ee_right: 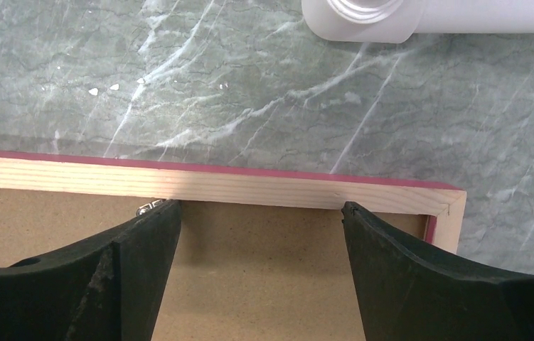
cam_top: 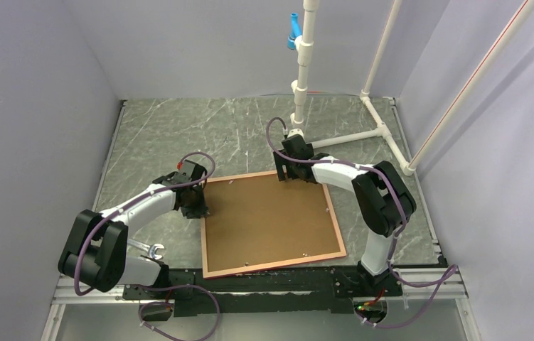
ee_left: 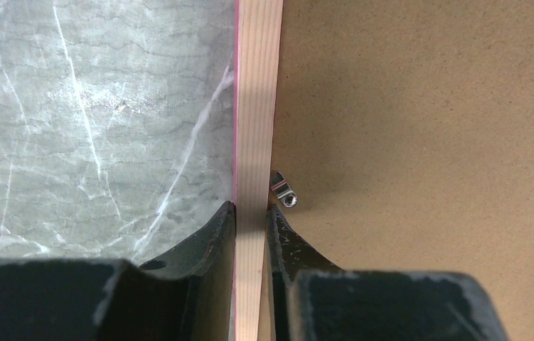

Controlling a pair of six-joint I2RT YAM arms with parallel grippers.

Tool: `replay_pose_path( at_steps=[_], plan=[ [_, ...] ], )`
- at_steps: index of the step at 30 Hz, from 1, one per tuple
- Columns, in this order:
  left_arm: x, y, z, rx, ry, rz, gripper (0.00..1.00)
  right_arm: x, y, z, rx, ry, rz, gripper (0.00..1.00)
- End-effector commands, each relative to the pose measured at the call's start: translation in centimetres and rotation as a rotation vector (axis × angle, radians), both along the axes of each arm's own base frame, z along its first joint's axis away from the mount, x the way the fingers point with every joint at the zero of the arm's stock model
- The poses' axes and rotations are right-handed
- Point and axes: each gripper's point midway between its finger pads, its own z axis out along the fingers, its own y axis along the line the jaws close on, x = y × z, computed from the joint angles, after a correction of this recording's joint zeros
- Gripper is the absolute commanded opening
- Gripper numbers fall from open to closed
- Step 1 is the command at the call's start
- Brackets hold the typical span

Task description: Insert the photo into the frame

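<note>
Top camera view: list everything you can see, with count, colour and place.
frame: one, salmon edge with pale wood back, lying face down mid-table
backing board: one, brown, inside the frame
metal clips: a few, tiny, silver, along the board's other edges, away from the left rail
table: one, grey-green marble pattern
pipe stand: one, white, far right
fitting: one, blue, high on the pipe stand
left gripper: black, shut on the frame's left rail
right gripper: black, open at the frame's far right corner

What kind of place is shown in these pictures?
Probably a robot test cell in a lab: plain walls box in the marbled table, a left arm and right arm are bolted at its near edge, and a white pipe stand rises behind.
</note>
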Motion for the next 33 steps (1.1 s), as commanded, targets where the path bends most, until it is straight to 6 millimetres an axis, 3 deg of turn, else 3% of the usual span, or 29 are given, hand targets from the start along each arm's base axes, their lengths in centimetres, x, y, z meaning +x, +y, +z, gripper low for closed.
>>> replay_pose_path(
  at_steps=[1,7,17,26,30,33],
  plan=[
    [-1.1,1.2,-2.5,0.069,0.055,-0.014,0.23,-1.5,0.7,-2.6,0.05,0.08,0.032,0.85],
    [-1.0,1.0,-2.3,0.061,0.047,-0.014,0.22,-2.3,1.9,-2.4,0.139,0.07,0.037,0.86],
    [-1.0,1.0,-2.3,0.062,0.047,-0.02,0.22,-2.4,2.2,-3.7,0.253,0.059,-0.101,0.87],
    [-0.9,1.1,-2.2,0.064,0.046,-0.022,0.21,-2.3,2.7,-4.1,0.255,0.061,-0.129,0.87],
    [-0.8,1.1,-1.8,0.064,0.031,-0.026,0.23,-2.6,2.6,-3.0,0.259,0.049,-0.122,0.88],
    [-0.5,0.9,-0.8,0.049,-0.003,-0.039,0.3,-3.2,2.3,-0.7,0.288,0.021,-0.119,0.92]
  ],
)
